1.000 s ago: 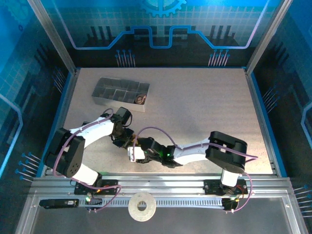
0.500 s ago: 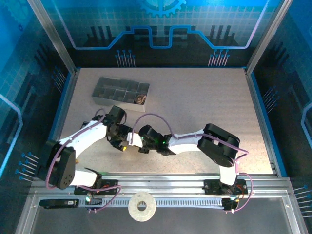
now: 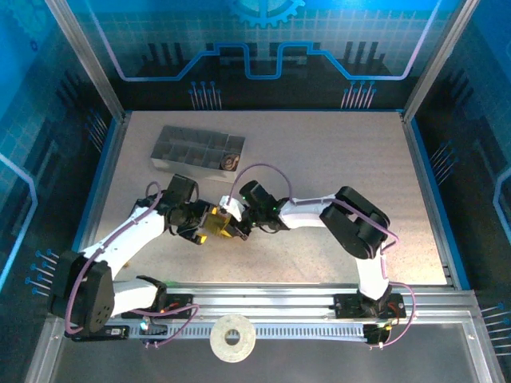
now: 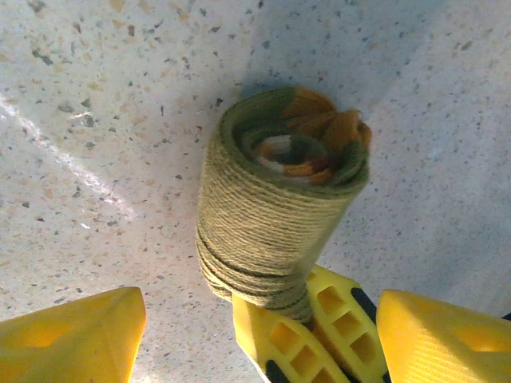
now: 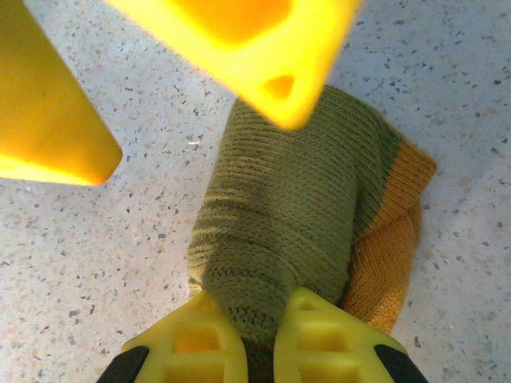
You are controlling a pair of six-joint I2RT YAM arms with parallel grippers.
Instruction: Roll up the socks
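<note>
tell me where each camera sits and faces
Top: above and behind, looking down on the table; left arm, right arm show.
Left wrist: looks down at the rolled sock; left hand open below it.
Right wrist: looks down on the same sock; right hand shut on it.
Wrist views share the sock and both hands.

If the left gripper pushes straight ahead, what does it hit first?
Probably the right gripper, shut on the near end of the rolled green sock; it sits between the open fingers of the left gripper. Depth is unclear.
</note>
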